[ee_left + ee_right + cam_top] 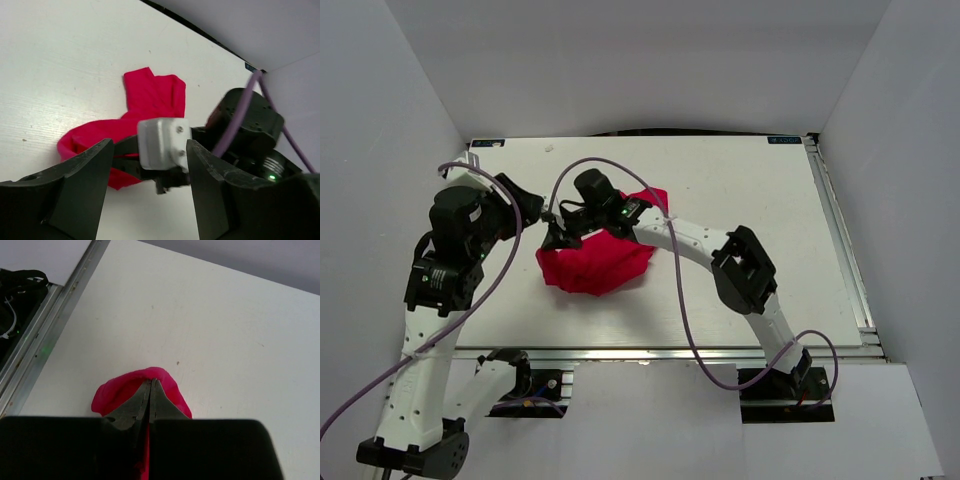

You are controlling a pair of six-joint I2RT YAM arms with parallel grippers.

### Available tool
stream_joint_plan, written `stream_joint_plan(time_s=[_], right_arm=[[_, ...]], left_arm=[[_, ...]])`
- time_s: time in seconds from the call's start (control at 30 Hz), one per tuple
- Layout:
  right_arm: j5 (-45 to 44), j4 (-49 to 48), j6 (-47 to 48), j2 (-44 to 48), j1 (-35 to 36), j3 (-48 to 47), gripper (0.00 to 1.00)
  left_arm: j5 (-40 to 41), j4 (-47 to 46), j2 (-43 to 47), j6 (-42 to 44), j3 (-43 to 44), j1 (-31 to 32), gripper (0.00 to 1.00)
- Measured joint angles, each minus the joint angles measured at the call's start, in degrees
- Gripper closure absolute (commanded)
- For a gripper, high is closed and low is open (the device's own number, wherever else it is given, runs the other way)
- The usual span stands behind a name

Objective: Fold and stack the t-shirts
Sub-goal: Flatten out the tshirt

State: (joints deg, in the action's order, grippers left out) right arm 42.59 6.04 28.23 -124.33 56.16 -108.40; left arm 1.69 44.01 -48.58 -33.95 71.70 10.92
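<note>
A robot laboratory cell: plain white walls rise beyond the right claw, aluminium rails frame the white worktop.

The top camera looks down from high up on the near side and sees the whole tabletop from far away. The left wrist camera sits low behind the left claw and looks across. The right wrist camera looks down past the right claw, very close. All three see the red shirt.

The bright red soft-fabric t-shirt is held by its edge in the right gripper, partly lifted off the white table, ahead of the left gripper.
</note>
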Motion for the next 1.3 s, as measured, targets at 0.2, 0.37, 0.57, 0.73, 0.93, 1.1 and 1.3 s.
stream_joint_plan(time_s=[0.2,0.37,0.57,0.73,0.93,1.1,1.3], right_arm=[[1.27,-9.05,-8.68,-2.75,1.79,2.54,1.00],[4.76,-18.43,-19.71,-3.04,2.73,3.15,1.00],[3.80,-26.36,-30.82,-3.54,2.71,-2.60,1.00],[-1.31,-32.37,-37.46,-3.67,2.47,-11.39,1.00],[-5.22,-36.81,-39.15,-3.56,3.48,-8.22,0.43],[-5.18,-35.01,-38.71,-4.72,3.61,-3.15,0.32],[-2.49,-32.24,-37.66,-5.16,-1.70,-3.96,0.34]], left_arm=[[0.52,2.32,0.72,-0.85,1.46,0.02,0.30],[2.97,2.93,4.35,-2.12,3.06,0.02,0.31],[8.28,2.97,9.94,-3.08,7.02,0.02,0.31],[10.71,2.29,12.57,-3.45,9.75,0.02,0.31],[10.97,2.29,12.17,-3.74,9.90,0.02,0.31],[10.91,2.27,12.15,-4.72,8.68,0.02,0.31],[10.21,2.29,11.45,-5.81,4.90,0.02,0.30]])
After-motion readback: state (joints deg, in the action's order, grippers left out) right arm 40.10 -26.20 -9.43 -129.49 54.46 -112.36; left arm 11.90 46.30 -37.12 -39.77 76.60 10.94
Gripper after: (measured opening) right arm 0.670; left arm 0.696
